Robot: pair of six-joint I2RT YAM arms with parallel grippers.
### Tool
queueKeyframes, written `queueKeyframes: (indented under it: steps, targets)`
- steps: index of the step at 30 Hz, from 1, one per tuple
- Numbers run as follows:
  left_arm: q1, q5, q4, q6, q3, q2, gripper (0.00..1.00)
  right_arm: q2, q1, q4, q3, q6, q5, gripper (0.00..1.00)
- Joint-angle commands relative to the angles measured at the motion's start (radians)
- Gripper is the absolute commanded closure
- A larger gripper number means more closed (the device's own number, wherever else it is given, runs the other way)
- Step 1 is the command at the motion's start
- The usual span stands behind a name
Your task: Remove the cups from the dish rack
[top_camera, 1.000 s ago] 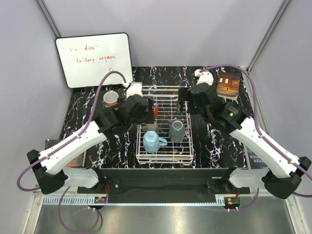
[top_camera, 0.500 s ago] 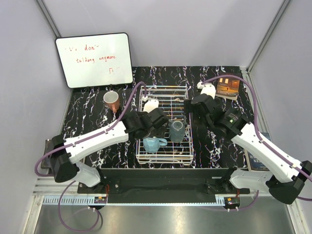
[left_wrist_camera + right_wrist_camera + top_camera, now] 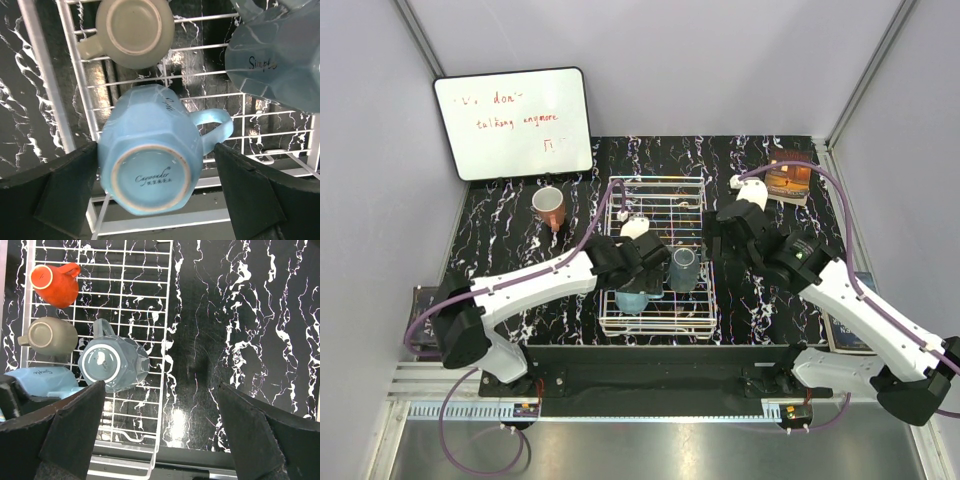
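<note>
Rack (image 3: 656, 190): white wire, stood mid-table (image 3: 500, 215), on black marbled top.
Blue mug (image 3: 150, 150): in rack, near-left part, base up.
Grey mug (image 3: 112, 365): in rack, base up, just beside blue mug.
Taupe mug (image 3: 47, 336): in rack, base up, between blue and red.
Red mug (image 3: 52, 285): in rack, farthest back of the 4.
Orange mug (image 3: 549, 207): upright on table, left of rack, apart from it.
Left gripper (image 3: 156, 167): jaws wide, 1 finger each side of blue mug, not clamped.
Right gripper (image 3: 161, 390): jaws wide, empty, hung above rack's right edge.
</note>
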Motion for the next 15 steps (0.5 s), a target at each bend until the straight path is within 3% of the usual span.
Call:
queueKeyframes:
  steps: [1, 15]
  targets:
    - [-0.005, 0.054, 0.045, -0.027, -0.018, 0.036, 0.01, -0.022, 0.008, -0.002, -0.014, 0.016, 0.0, 0.0]
    - [-0.006, 0.086, 0.152, -0.028, -0.079, 0.099, 0.04, -0.034, 0.006, -0.002, -0.05, -0.001, -0.026, 0.0]
